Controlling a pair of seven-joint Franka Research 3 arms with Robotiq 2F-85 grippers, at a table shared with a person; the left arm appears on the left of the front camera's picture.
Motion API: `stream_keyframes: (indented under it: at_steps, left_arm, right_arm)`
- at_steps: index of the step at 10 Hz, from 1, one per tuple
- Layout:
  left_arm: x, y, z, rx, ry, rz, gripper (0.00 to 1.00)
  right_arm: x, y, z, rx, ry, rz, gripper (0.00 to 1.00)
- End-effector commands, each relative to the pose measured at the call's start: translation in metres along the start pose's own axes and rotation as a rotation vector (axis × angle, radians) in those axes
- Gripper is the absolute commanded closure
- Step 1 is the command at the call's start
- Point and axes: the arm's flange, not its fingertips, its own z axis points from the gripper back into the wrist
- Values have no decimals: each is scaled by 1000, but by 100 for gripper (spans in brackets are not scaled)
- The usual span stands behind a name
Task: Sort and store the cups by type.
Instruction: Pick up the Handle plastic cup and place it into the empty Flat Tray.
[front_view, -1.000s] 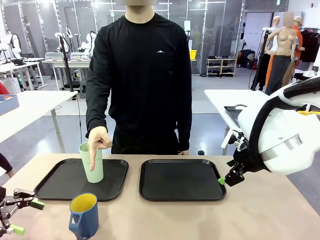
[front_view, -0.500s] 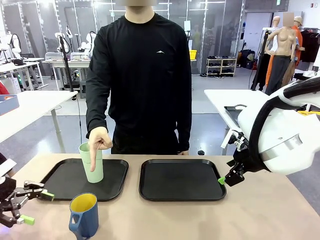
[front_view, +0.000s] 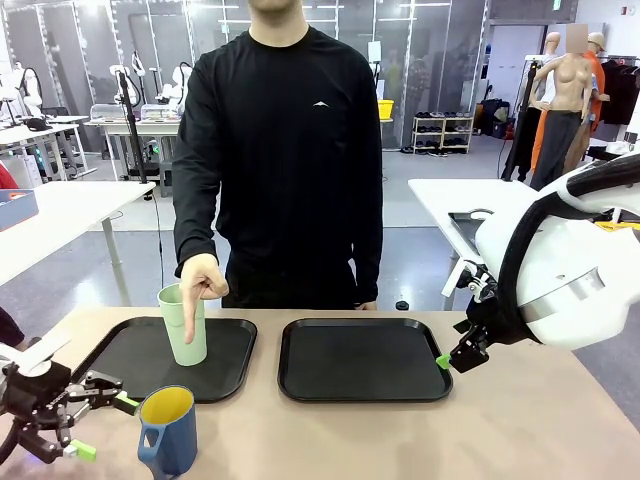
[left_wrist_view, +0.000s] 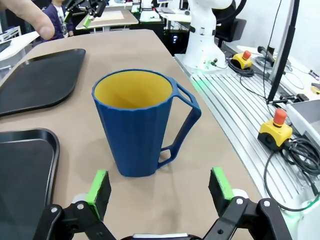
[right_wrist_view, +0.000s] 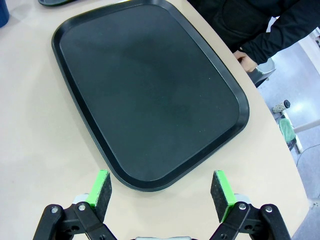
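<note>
Table — blue mug before wide left claw | right claw wide, over tray

dark blue mug yellow inside, mint-green tumbler, black trays

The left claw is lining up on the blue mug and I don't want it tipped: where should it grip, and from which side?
Grip the blue mug around its body, coming level from the side where the open left claw now faces it. The mug stands upright and its handle sticks out to one side in the left wrist view, so the fingers can probably close across the body.
</note>
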Motion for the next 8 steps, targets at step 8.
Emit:
stream_keyframes:
  at_steps: [8]
  left_arm:
    - [-4, 35, -50, -4, -72, -41, 0]
  right_arm:
    - [1, 1, 0, -1, -1, 0, 0]
